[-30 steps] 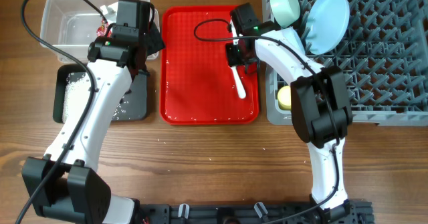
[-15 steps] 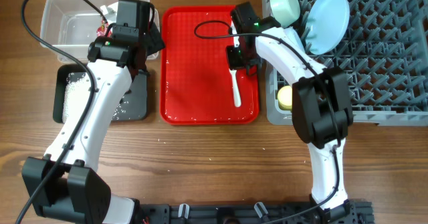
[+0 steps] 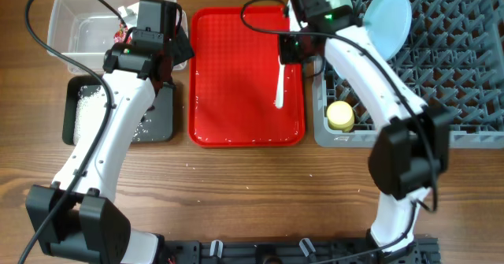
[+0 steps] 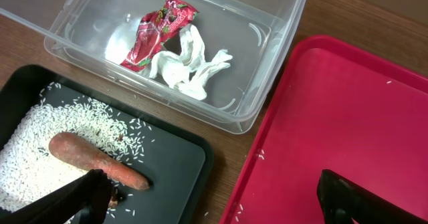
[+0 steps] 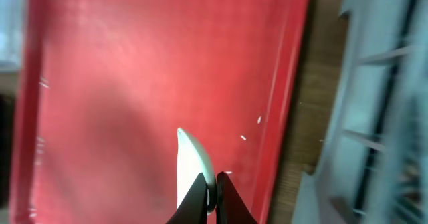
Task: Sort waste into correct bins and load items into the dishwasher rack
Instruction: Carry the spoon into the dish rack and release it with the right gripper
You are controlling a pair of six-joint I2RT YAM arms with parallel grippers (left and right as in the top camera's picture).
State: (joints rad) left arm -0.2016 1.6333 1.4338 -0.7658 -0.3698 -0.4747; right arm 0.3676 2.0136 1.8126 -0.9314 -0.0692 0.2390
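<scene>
Overhead view: the step in hand is, as I judge it, loading the white plastic spoon into the dishwasher rack. The right gripper is clamped on the middle of the spoon. One end of the spoon points toward the robot, above the right side of the red serving tray and just beside the rack. The yellow cup and the light-blue plate are in the rack already. The next move calls for carrying the spoon to the right, over the rack wall, and lowering it between the pegs before letting go.

Left wrist view: the left gripper has its fingers spread wide and holds nothing. It hangs over the black tray and the edge of the red tray. The carrot-like stick lies on the rice.

Right wrist view: the picture is blurred. The closed fingers pinch the spoon, which points away from them over the red tray.
</scene>
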